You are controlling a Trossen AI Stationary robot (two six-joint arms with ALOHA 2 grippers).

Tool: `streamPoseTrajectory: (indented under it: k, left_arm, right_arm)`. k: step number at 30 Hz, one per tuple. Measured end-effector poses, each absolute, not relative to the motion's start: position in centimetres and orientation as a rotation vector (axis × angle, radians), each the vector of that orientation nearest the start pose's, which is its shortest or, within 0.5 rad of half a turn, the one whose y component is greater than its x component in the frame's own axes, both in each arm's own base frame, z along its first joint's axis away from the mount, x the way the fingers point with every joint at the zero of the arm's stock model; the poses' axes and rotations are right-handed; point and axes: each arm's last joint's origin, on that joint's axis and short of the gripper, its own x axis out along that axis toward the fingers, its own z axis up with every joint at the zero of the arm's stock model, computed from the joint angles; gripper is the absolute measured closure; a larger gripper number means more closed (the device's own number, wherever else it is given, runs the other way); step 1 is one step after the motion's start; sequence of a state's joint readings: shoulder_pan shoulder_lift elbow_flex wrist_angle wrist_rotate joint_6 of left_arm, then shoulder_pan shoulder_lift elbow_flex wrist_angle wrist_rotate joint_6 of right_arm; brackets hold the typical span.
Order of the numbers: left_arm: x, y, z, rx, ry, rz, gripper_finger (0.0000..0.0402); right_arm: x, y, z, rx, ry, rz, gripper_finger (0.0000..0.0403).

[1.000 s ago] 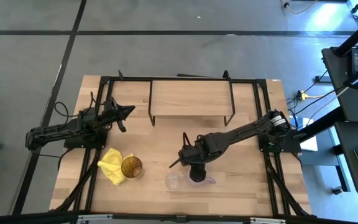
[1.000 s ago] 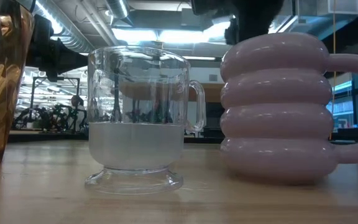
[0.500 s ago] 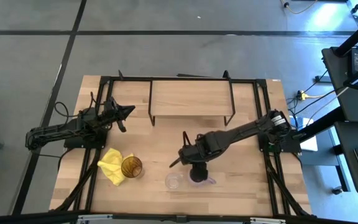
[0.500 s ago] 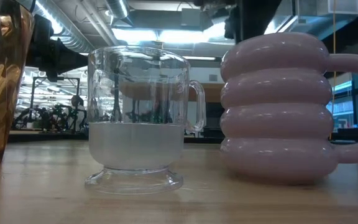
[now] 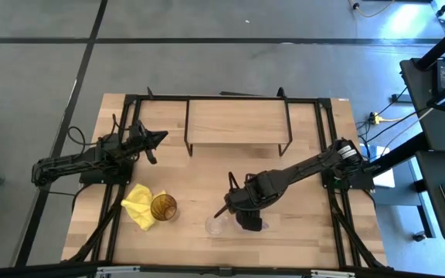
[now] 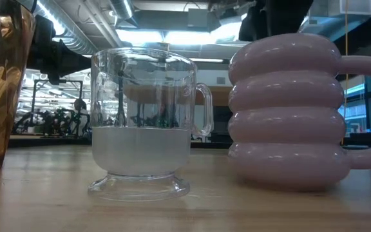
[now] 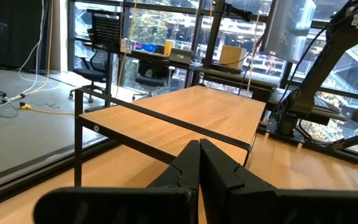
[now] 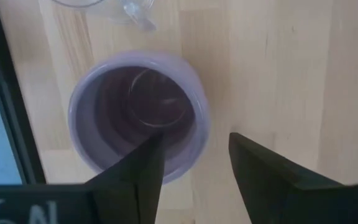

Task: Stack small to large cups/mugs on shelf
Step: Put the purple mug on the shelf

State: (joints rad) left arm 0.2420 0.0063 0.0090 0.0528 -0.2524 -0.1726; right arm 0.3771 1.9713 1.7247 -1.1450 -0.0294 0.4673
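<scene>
The right claw (image 8: 191,158), part open and empty, hangs above the mug (image 8: 138,115), one finger over the rim, one outside, ready to pinch. The mug stands near the tabletop's (image 5: 307,232) 6 o'clock edge, with the cup (image 5: 216,225) at its 9 o'clock. The shelf (image 5: 238,122) at 12 o'clock is bare; the left claw (image 5: 157,138) waits shut.

R claw (image 8: 191,155) open, L claw (image 7: 199,163) shut

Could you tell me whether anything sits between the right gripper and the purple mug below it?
Nothing visible does. The right gripper hangs open directly above the purple mug, one finger over its rim. The clear glass cup stands beside the mug, not under the gripper.
</scene>
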Motion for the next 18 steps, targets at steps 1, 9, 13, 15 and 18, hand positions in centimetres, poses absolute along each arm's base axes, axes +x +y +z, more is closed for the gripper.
streamPoseTrajectory:
  k: [1, 9, 13, 15, 18]
  left_arm:
    - [9.2, 3.0, 17.1, -0.169, -0.099, 0.488, 0.0401]
    - [9.2, 3.0, 17.1, -0.170, -0.099, 0.488, 0.0401]
    - [9.2, 3.0, 17.1, -0.169, -0.099, 0.488, 0.0401]
    - [9.2, 3.0, 17.1, -0.169, -0.099, 0.488, 0.0401]
    - [9.2, 3.0, 17.1, -0.169, -0.098, 0.488, 0.0401]
  right_arm:
    - [36.5, 14.5, 24.9, 0.145, 1.413, 0.010, 0.0221]
    - [36.7, 14.6, 23.5, 0.163, 1.388, 0.013, 0.0221]
    - [36.6, 14.6, 22.9, 0.172, 1.393, 0.002, 0.0221]
    - [36.5, 14.5, 22.7, 0.169, 1.401, -0.001, 0.0221]
    - [36.4, 14.5, 22.5, 0.167, 1.407, -0.002, 0.0222]
